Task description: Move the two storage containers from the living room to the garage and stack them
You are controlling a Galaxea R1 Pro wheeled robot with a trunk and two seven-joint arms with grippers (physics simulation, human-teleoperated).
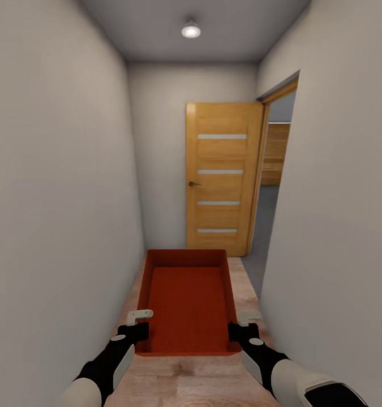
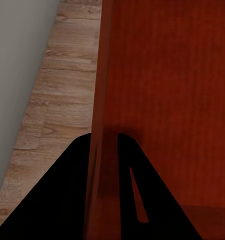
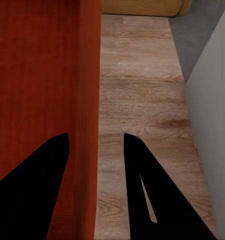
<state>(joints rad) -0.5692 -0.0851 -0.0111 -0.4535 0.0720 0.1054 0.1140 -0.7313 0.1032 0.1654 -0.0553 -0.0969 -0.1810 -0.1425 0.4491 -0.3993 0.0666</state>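
Storage container (image 1: 189,299): held between both arms in a corridor, left gripper (image 1: 138,329) clamped on a side wall, right gripper open astride the other. Garage placement and stacking remain; wooden door (image 1: 222,178) ahead.

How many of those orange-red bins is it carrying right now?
1. The storage container hangs over the wood floor between both grippers, left gripper and right gripper, jaws astride its side walls. No other nests inside.

Left gripper (image 1: 135,330) and right gripper (image 1: 240,329) extended forward, left fingers (image 2: 67,200) clamped, right fingers open, level.
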